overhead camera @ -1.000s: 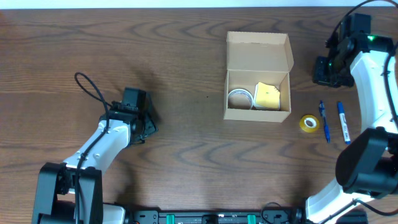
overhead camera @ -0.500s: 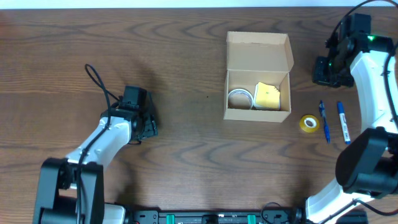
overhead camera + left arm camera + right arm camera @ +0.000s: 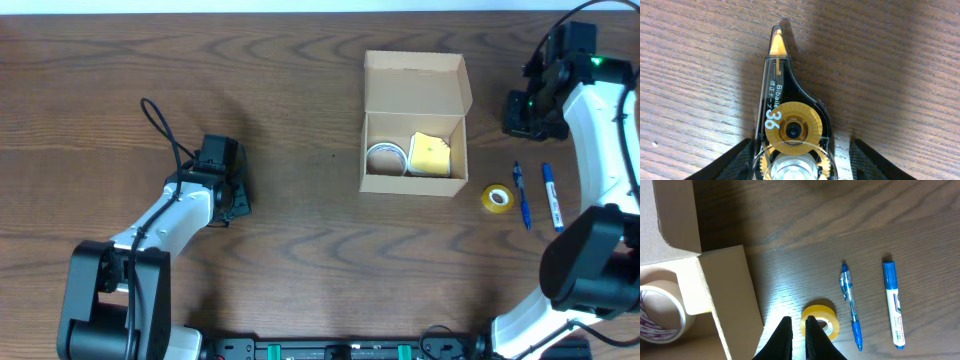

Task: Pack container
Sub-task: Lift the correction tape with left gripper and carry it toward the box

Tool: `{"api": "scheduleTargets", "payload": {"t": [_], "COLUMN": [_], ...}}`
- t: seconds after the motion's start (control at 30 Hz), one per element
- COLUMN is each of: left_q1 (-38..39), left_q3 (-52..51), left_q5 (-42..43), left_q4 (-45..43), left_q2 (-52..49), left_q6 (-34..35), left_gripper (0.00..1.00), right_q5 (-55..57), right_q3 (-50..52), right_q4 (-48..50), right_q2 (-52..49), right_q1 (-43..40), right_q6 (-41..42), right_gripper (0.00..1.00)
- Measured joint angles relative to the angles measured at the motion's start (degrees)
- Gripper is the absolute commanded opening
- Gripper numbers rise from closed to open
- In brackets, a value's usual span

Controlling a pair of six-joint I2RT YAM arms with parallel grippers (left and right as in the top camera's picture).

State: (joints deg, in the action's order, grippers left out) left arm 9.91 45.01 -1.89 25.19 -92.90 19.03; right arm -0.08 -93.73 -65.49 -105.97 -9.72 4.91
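The container is a tan cardboard box with its flap lid standing open at the back. Inside lie a clear tape roll and a yellow pad. My left gripper is far to its left, low over the table. In the left wrist view its fingers are open and straddle a black correction tape dispenser that lies flat on the wood. My right gripper hangs to the right of the box, shut and empty. The box wall shows on the left of the right wrist view.
A yellow tape roll lies right of the box. A blue pen and a blue marker lie beside it. The table is dark wood.
My left arm has shifted slightly and its cable loop has moved right. The right arm and the things on the table have not moved.
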Motion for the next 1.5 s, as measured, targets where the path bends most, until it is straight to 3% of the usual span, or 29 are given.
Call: {"api": "scheduleTargets", "payload": {"t": [0.17, 0.73, 1.17, 1.5], "left_q1": [-0.02, 0.0, 0.28, 5.33], "left_q3": [0.92, 2.73, 18.23, 27.85], "left_q5": [-0.09, -0.48, -0.66, -0.68], "left_q4": [0.02, 1.66, 8.5, 9.18], "left_q2": [-0.63, -0.66, -0.68, -0.68], "left_q6": [-0.02, -0.04, -3.74, -5.55], "left_gripper": [0.5, 0.46, 0.47, 0.49], "right_q5": [0.0, 0.0, 0.0, 0.0], "right_q3": [0.02, 0.0, 0.0, 0.0], "right_q4": [-0.02, -0.2, -0.2, -0.07], "right_q2": [0.0, 0.0, 0.0, 0.0], "right_q1": [0.0, 0.0, 0.0, 0.09], "right_q6": [0.0, 0.0, 0.0, 0.0], "right_gripper": [0.1, 0.1, 0.1, 0.1]}}
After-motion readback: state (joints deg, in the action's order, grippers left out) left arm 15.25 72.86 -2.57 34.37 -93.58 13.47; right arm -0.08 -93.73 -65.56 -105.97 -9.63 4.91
